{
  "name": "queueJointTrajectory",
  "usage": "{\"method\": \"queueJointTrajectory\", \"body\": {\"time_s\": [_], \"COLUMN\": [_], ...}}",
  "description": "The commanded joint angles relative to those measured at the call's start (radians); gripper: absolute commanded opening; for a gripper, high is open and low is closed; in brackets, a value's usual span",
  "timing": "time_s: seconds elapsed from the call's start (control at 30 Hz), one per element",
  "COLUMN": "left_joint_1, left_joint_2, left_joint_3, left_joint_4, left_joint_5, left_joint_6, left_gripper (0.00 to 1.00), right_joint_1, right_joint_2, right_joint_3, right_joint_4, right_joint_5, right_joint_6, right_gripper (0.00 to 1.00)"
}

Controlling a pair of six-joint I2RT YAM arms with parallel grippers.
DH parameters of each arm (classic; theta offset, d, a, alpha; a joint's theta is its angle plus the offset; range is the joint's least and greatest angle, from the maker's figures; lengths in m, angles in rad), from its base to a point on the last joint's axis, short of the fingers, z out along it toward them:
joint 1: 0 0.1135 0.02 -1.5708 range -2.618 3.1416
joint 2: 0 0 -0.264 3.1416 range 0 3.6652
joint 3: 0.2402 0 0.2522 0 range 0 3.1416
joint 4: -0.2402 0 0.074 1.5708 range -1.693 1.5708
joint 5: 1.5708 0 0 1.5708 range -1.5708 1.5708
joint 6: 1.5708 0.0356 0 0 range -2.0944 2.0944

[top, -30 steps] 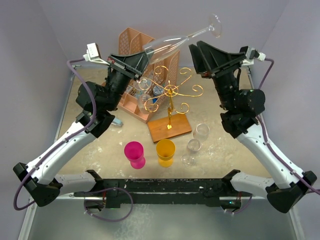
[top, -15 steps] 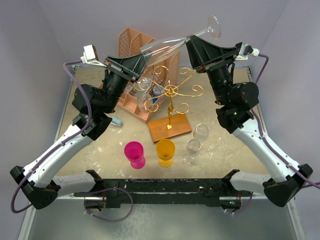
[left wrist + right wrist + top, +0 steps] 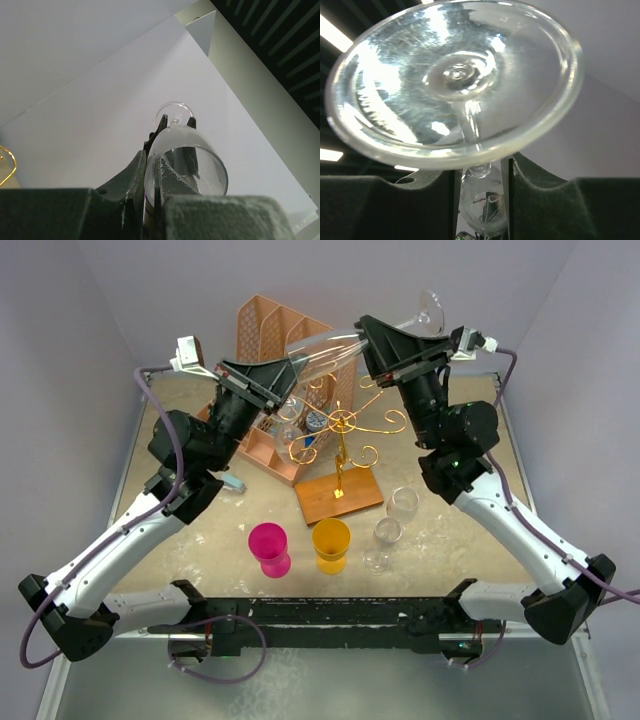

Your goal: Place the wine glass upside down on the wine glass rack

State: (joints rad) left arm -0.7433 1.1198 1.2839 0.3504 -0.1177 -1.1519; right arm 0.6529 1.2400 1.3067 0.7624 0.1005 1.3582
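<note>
Left gripper point(image 3: 293, 362): clamped shut on the rim of the wine glass point(image 3: 325, 340), with the bowl wall pinched between its fingers. Right gripper point(image 3: 370, 328): jaws partly open, one on either side of the stem near the bowl, with a gap visible on both sides. The wine glass lies nearly horizontal in the air between the two arms, foot raised toward the right. It is above and clear of the wine glass rack point(image 3: 343, 426), which stands on the table point(image 3: 450, 530).
</note>
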Motion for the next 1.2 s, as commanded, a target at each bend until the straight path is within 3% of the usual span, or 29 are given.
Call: {"method": "queueJointTrajectory", "body": {"time_s": [0.0,0.2,0.23,0.43,0.53,0.73,1.0,1.17], "left_joint_1": [-0.010,-0.011,-0.010,-0.011,-0.011,-0.011,-0.010,-0.010], "left_joint_2": [-0.015,-0.040,-0.044,-0.088,-0.125,-0.178,-0.199,-0.184], "left_joint_3": [-0.010,-0.032,-0.032,-0.023,-0.020,0.032,0.067,0.080], "left_joint_4": [0.052,0.042,0.036,-0.071,-0.148,-0.345,-0.476,-0.478], "left_joint_5": [0.018,0.009,0.011,-0.011,-0.032,-0.053,-0.016,0.073], "left_joint_6": [-0.030,-0.022,-0.021,0.016,0.053,0.162,0.238,0.252], "left_gripper": [0.00,0.00,0.02,0.39,0.48,0.51,0.52,0.52], "right_joint_1": [0.023,0.030,0.030,0.030,0.029,0.028,0.028,0.028], "right_joint_2": [-0.019,-0.055,-0.061,-0.109,-0.150,-0.233,-0.354,-0.428], "right_joint_3": [0.007,-0.042,-0.045,-0.043,-0.031,0.053,0.082,0.048], "right_joint_4": [0.112,0.154,0.158,0.154,0.118,-0.097,-0.384,-0.564], "right_joint_5": [0.058,0.104,0.111,0.140,0.165,0.197,0.415,0.602], "right_joint_6": [-0.017,-0.035,-0.043,-0.143,-0.232,-0.556,-1.017,-1.125], "right_gripper": [0.32,0.00,0.00,0.00,0.00,0.00,0.00,0.00]}}
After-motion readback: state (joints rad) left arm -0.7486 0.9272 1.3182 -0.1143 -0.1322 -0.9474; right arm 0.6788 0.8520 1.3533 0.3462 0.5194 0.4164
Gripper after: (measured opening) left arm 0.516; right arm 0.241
